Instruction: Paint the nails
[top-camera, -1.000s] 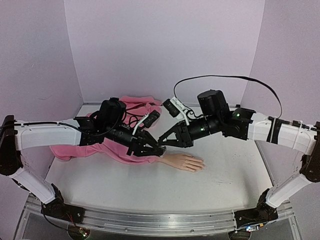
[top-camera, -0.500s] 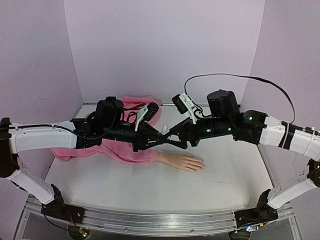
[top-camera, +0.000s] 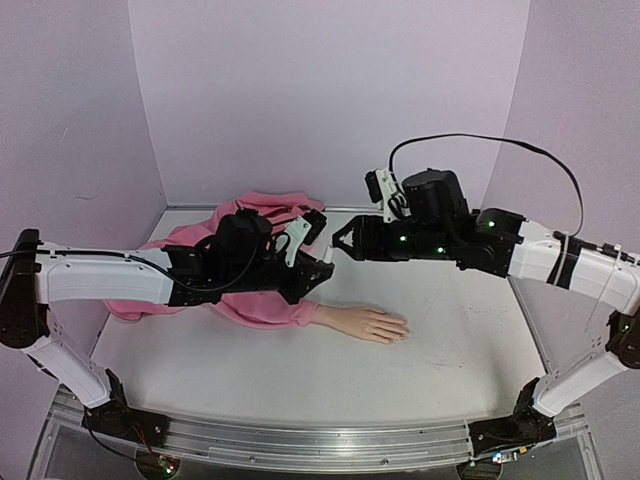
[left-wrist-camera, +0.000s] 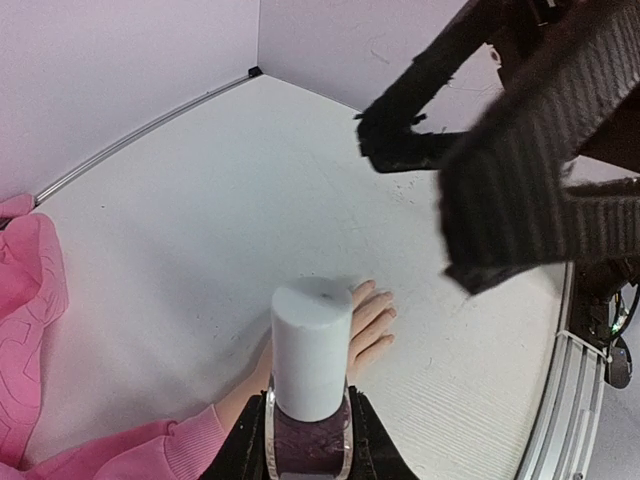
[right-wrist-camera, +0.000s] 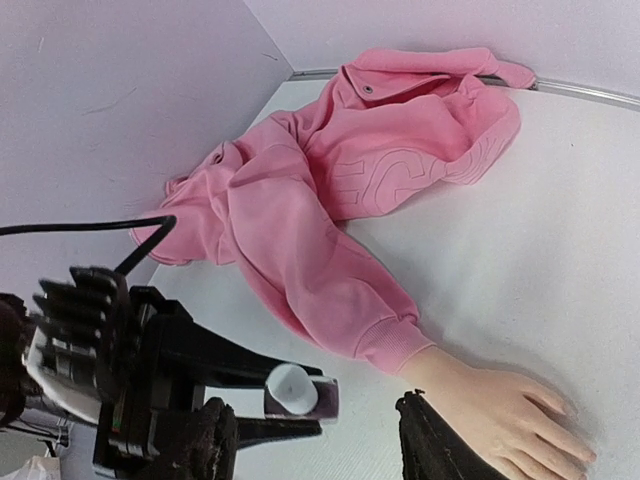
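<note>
- Top view: the left gripper (top-camera: 318, 265) is closed, with a white cap (top-camera: 326, 257) poking from its tip; the right gripper (top-camera: 340, 243) hangs just beside it; the mannequin hand (top-camera: 372, 324) lies flat on the table (top-camera: 450, 350) below.
- Left wrist: the jaws pinch the polish bottle (left-wrist-camera: 308, 440) upright, capped; the nails (left-wrist-camera: 393, 313) look bare.
- Right wrist: fingers (right-wrist-camera: 205, 445) are spread, holding nothing; uncapping seems the step in hand; the next move calls for closing squarely on the cap and twisting.

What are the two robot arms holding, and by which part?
The left gripper grips the polish bottle by its dark body, below the white cap. The right gripper holds nothing, jaws apart.
</note>
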